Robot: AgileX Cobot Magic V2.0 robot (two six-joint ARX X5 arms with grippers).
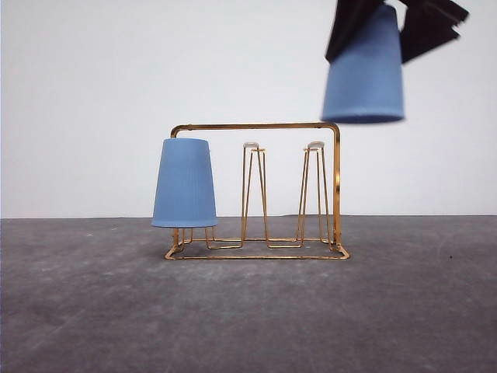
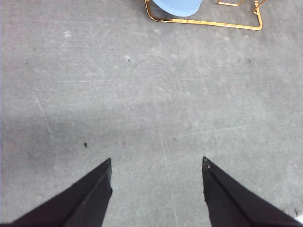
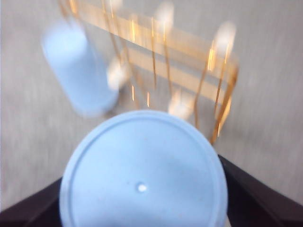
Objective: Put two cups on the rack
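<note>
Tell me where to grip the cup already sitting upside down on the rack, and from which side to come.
Grip the inverted cup across its ribbed side wall, about mid-height, probably coming from the left or front: the rack frame runs close behind its top and free pegs stand to its right. It tapers upward, so a lower hold is wider; then lift straight up off its peg.

This looks like a lab or test bench set up for recording, not a home. A plain white backdrop (image 1: 116, 93) rises straight behind a bare, scuffed grey worktop (image 1: 248, 311), with no furniture or decor around. Black robot gripper (image 2: 156, 163) fingers hang over that scratched, speckled surface.
</note>
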